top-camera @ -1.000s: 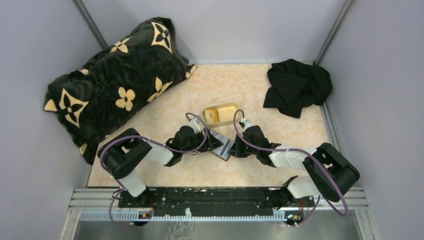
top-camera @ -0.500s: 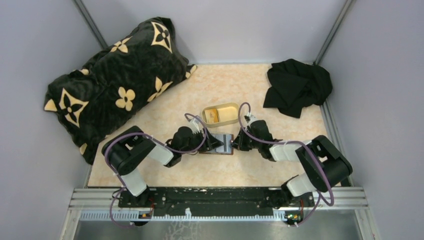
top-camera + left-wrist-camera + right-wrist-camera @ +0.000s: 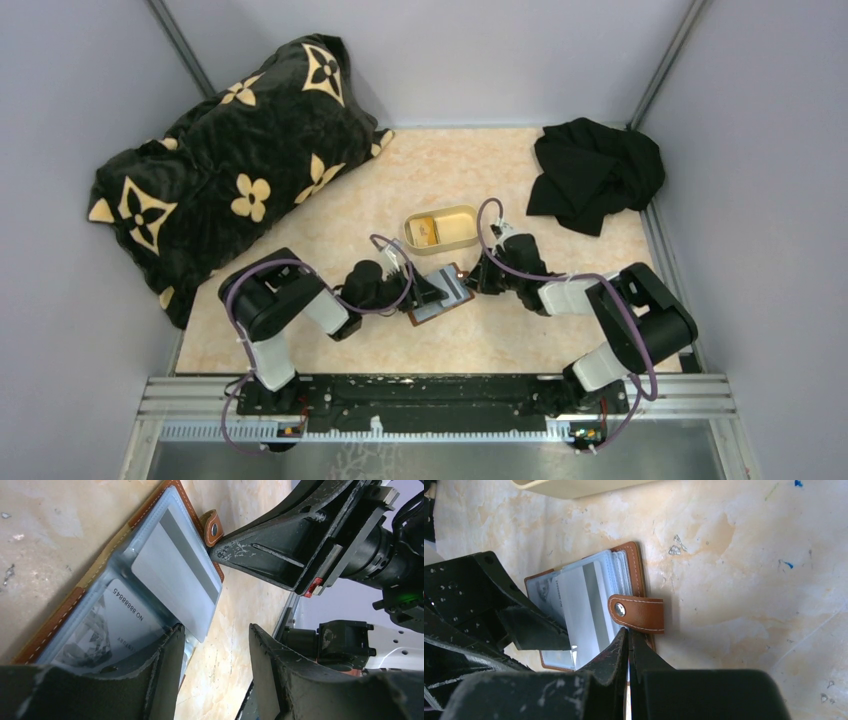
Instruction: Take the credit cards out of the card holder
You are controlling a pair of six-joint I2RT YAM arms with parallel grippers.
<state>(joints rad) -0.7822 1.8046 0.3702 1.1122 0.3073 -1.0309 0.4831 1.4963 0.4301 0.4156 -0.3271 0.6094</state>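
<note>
The card holder (image 3: pixel 440 294) has swung round and lies open on the table (image 3: pixel 520 330) between the arms, with the cards (image 3: pixel 172 572) in its sleeves. The left gripper (image 3: pixel 215 630) has its fingers apart, one resting on a sleeve. The right gripper (image 3: pixel 629 637) is closed beside the snap strap (image 3: pixel 639 612), perhaps pressing the edge.

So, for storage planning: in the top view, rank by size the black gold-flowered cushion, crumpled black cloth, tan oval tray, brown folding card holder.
Black gold-flowered cushion
Crumpled black cloth
Tan oval tray, brown folding card holder: near alike, holder partly covered
</note>
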